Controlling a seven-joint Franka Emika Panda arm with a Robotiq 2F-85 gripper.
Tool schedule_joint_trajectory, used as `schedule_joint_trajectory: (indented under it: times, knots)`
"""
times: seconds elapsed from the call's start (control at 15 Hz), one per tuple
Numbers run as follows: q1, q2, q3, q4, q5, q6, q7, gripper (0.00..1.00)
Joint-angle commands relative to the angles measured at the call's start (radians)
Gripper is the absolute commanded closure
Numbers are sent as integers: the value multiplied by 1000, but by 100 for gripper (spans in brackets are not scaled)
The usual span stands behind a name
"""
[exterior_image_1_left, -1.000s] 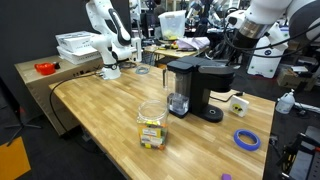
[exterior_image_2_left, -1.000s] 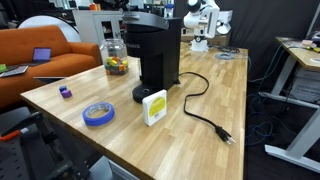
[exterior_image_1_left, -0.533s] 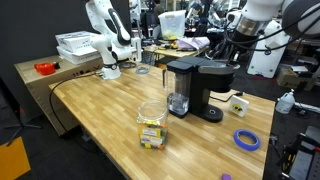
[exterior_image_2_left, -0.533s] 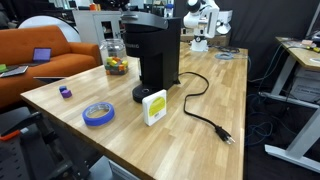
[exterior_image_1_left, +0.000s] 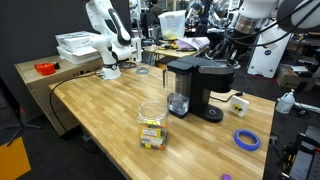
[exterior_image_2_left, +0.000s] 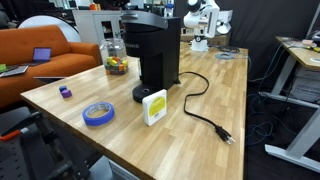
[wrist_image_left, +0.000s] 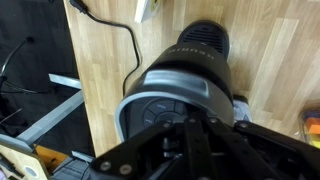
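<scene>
A black coffee maker (exterior_image_1_left: 195, 85) (exterior_image_2_left: 155, 55) stands on the wooden table (exterior_image_1_left: 100, 110). My gripper (exterior_image_1_left: 236, 50) hangs above and just behind its top. In the wrist view the machine's round lid with buttons (wrist_image_left: 180, 85) fills the middle, directly below my gripper (wrist_image_left: 197, 130). The dark fingers are pressed together with nothing between them. Whether they touch the lid cannot be told. The machine's black power cord (exterior_image_2_left: 205, 110) (wrist_image_left: 125, 40) trails loose across the table, unplugged.
A clear jar of coloured blocks (exterior_image_1_left: 152, 125) (exterior_image_2_left: 116, 58) stands beside the machine. Near it lie a blue tape roll (exterior_image_1_left: 247, 139) (exterior_image_2_left: 98, 114), a white and yellow box (exterior_image_1_left: 238, 102) (exterior_image_2_left: 154, 107) and a small purple piece (exterior_image_2_left: 65, 92). Another white arm (exterior_image_1_left: 105, 40) stands at the far end.
My arm has shifted a little toward the coffee maker in an exterior view. The things on the table have not moved.
</scene>
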Motion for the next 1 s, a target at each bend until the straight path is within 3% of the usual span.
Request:
schedule_joint_trajectory:
  times: [0.0, 0.93]
  knots:
    - [-23, 19, 10, 16, -20, -67, 55, 100]
    - [-14, 32, 6, 32, -16, -108, 78, 100]
